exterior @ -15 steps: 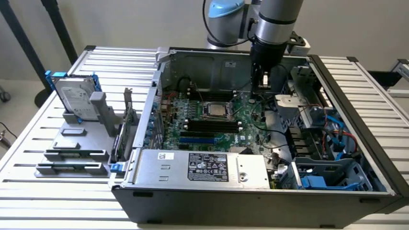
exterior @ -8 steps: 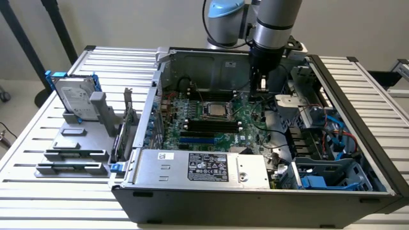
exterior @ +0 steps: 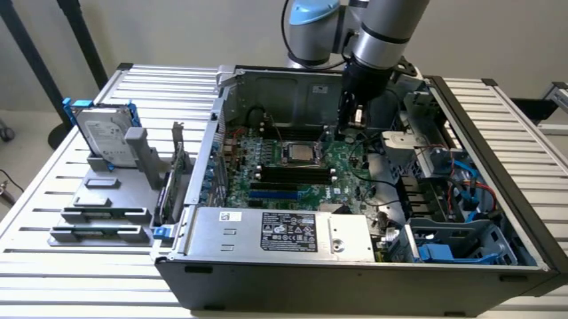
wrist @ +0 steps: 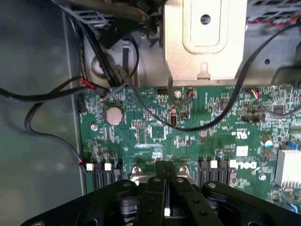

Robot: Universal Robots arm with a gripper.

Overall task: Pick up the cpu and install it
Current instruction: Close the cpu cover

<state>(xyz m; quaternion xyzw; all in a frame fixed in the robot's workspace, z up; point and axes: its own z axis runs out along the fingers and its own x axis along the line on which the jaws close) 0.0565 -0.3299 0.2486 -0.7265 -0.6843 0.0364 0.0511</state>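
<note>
I am watching the arm's black gripper hanging low inside the open grey metal computer case. Its jaws are pressing together on nothing, just above the green motherboard. The small flat silvery square cpu seems to be lying level in its socket frame at the board's middle, as its contacts would need, just beside the gripper toward the exterior view's left. I cannot tell whether it is seated.
</note>
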